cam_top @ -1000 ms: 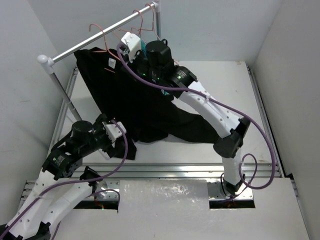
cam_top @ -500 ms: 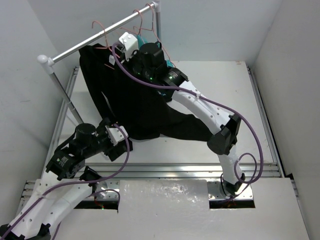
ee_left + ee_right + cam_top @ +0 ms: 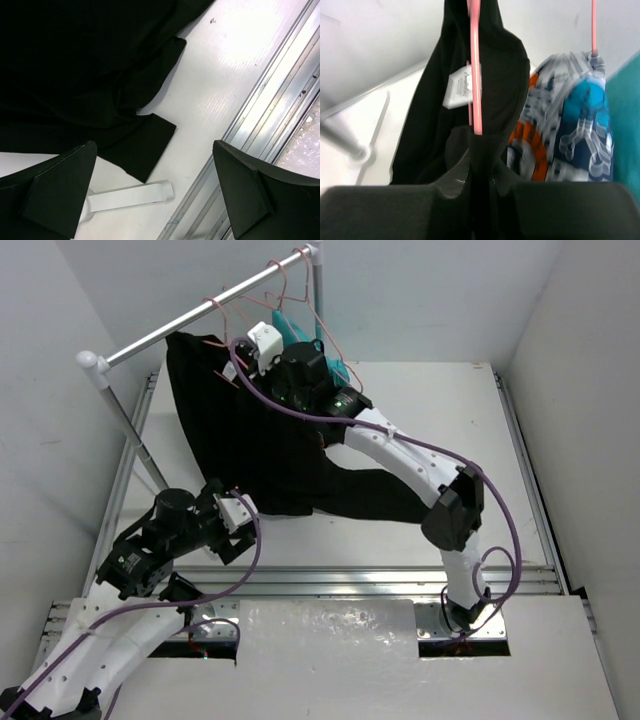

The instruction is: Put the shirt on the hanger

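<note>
The black shirt [image 3: 250, 430] hangs from near the rail and trails down onto the table. In the right wrist view it drapes over a pink wire hanger [image 3: 476, 75], its white neck label [image 3: 459, 90] beside the wire. My right gripper [image 3: 482, 150] is shut on the shirt fabric and the hanger wire together; in the top view it [image 3: 258, 345] is up at the rail. The hanger's hook [image 3: 217, 308] reaches the rail; whether it rests on it I cannot tell. My left gripper [image 3: 232, 525] is open and empty above the shirt's lower edge [image 3: 145, 145].
The clothes rail [image 3: 180, 328] runs on posts [image 3: 130, 430]. An orange-white-blue patterned garment [image 3: 565, 130] and a teal garment [image 3: 627, 125] hang right of the shirt on another pink hanger [image 3: 593, 25]. A white rack foot [image 3: 130, 195] and aluminium track [image 3: 270, 115] lie below my left gripper.
My right gripper has carried the shirt and hanger down a little. The left gripper has drawn back slightly, still open.
</note>
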